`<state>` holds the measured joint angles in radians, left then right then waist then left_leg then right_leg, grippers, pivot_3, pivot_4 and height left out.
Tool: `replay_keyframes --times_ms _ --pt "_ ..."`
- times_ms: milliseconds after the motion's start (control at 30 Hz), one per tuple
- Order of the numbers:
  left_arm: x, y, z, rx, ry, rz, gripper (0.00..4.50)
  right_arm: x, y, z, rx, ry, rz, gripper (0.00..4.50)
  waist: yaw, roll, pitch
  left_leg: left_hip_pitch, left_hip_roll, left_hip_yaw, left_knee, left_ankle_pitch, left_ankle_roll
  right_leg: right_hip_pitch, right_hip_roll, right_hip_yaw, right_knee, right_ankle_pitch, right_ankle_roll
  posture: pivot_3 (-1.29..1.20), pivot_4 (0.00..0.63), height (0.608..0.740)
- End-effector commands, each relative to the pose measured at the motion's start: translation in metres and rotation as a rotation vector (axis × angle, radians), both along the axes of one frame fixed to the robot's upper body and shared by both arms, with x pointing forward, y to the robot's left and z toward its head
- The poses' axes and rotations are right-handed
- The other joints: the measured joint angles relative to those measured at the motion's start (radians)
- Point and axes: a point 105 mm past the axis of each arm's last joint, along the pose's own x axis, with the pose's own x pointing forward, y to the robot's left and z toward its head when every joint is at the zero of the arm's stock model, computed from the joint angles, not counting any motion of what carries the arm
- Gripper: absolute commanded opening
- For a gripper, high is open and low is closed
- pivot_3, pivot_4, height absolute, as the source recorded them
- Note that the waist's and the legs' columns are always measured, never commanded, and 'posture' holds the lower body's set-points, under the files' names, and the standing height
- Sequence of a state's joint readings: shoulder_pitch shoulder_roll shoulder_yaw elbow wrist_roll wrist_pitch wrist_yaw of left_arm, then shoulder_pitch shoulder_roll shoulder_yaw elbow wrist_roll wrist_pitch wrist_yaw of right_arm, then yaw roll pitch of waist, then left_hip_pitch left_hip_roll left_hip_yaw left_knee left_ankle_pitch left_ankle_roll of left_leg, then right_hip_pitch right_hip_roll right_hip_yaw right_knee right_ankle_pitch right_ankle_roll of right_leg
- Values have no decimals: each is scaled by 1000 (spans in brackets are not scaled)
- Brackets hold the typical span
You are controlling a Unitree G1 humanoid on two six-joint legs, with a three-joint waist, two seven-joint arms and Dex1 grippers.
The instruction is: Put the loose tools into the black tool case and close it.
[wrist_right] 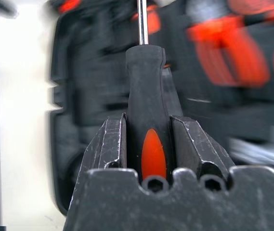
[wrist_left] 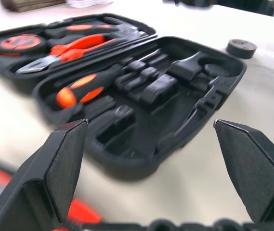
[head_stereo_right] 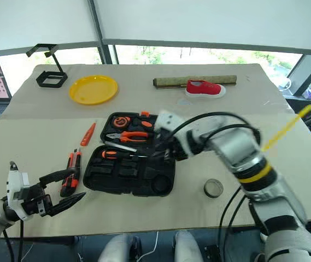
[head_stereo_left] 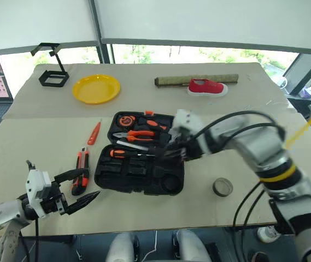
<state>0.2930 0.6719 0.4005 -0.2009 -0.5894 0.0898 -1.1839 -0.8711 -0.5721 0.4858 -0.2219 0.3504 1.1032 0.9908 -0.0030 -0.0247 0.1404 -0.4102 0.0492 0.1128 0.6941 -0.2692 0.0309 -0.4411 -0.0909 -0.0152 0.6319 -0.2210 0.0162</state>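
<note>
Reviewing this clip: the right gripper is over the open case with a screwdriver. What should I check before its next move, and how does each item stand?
1. Right gripper clamped on screwdriver: ok.
2. Black tool case open: ok.
3. One screwdriver already slotted: ok.
4. Target slot under held screwdriver free: cannot tell.
5. Left gripper open, clear of case: ok.
6. Utility knife, tester screwdriver, tape roll packed: not ok, on table.

Beige table (head_stereo_left: 46, 136) with open tool case (head_stereo_left: 144, 174), yellow plate (head_stereo_left: 95, 88), red shoe (head_stereo_left: 207, 87), tape roll (head_stereo_left: 222, 187).
</note>
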Motion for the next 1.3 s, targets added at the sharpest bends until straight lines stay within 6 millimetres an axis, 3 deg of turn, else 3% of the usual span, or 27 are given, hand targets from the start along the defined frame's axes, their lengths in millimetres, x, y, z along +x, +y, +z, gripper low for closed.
replay_keyframes --times_ms 33,167,533,833,900,1033,1167,1300 --pt "-2 -3 13 19 -59 3 4500 17 0 -8 -94 -105 -40 1023 0 0 0 0 0 0 1 -1 1 0 -1 0 -1 1 1 0 150 740" --pt "-3 -4 15 21 -63 7 4500 22 -11 -26 -194 -142 -17 1023 -1 -1 0 -1 -3 2 2 -2 4 2 -4 -1 -4 2 4 0 150 740" --pt "-8 0 5 37 -56 11 4500 15 -24 -37 -270 -104 29 1023 -9 -1 0 3 0 2 1 -1 2 3 0 -2 -1 1 1 0 150 740" --pt "2 -3 7 39 -71 5 4500 21 -25 -39 -305 -148 81 1023 -2 -1 -1 3 -1 2 1 -1 2 4 -1 -2 -2 1 2 0 150 740" --pt "3 -5 9 41 -75 3 4500 20 -24 -37 -296 -146 95 2025 -3 -1 -1 3 -1 2 1 -1 2 4 -1 -2 -2 1 2 0 150 740" --pt "4 -5 10 45 -75 9 4500 5 -16 -15 -165 -95 183 3265 -4 -1 -1 3 0 2 1 -1 2 3 0 -2 -2 1 2 0 150 740" --pt "3 -7 10 48 -70 9 4500 6 -23 7 -134 -123 208 3265 -11 -1 -1 3 0 2 0 -1 2 3 0 -2 -2 1 1 0 150 740" --pt "6 -10 10 48 -67 7 4500 4 -17 26 -14 -154 244 3265 -11 -1 0 3 0 2 0 -1 2 3 0 -2 -2 1 1 0 150 740"
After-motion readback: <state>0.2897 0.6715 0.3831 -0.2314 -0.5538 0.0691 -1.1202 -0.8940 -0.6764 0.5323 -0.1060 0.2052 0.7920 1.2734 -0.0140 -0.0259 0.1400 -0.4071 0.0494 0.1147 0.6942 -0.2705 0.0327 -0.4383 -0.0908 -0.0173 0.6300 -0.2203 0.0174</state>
